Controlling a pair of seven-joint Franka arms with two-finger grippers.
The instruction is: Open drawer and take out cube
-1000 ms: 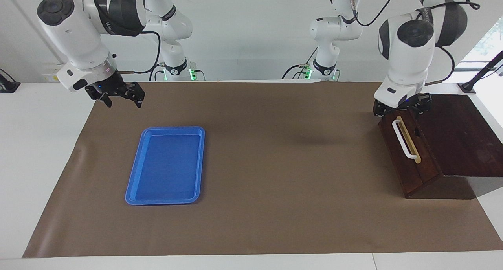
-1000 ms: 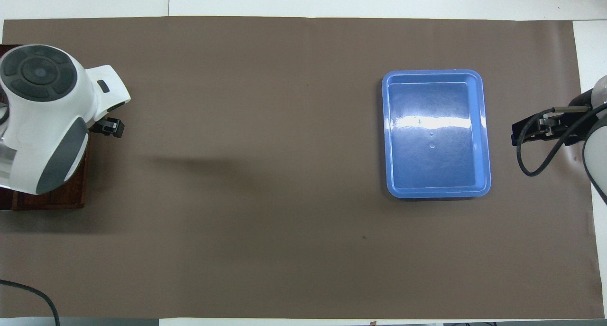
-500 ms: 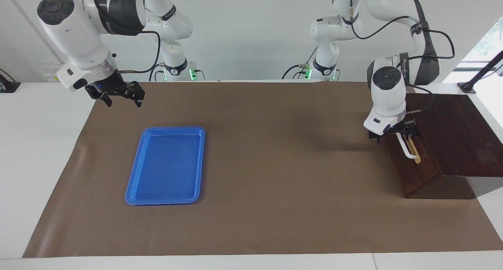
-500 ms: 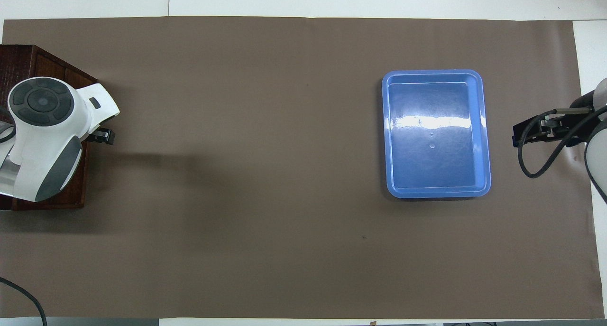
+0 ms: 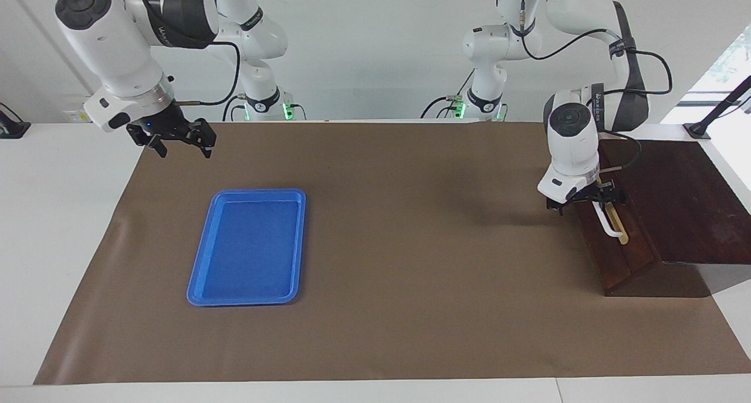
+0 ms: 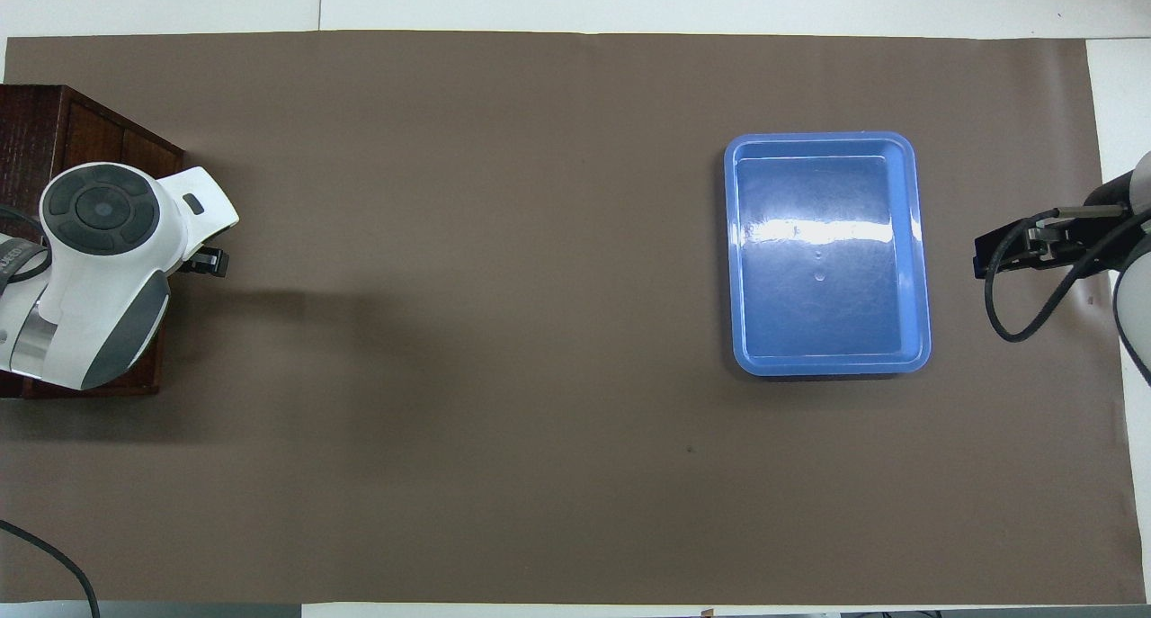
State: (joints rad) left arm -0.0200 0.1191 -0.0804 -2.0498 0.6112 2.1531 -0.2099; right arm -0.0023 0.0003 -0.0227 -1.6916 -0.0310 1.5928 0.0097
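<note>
- One big worktop [image 5: 375, 368] under a brown mat [image 5: 410, 274] holds everything here.
- Dark wooden box [image 5: 686, 203] sits at the left arm's end, right under the left hand, top face plain and bare.
- Blue tray [image 5: 246, 247] lies flat on the mat at the right arm's end, below and a bit farther out than the right hand.
- Drawer [image 5: 616, 244] front looks flush with the box, so it's closed; the cube isn't visible anywhere.
- Left hand [image 5: 592, 200] is down at the drawer front, right at the robot-side end of the white bar handle [image 5: 607, 224]. Its fingers are spread, not pinched on the bar.
- Right hand [image 5: 176, 145] hangs in the air over the mat's right-arm end, just waiting, fingers spread wide with nothing between them.
</note>
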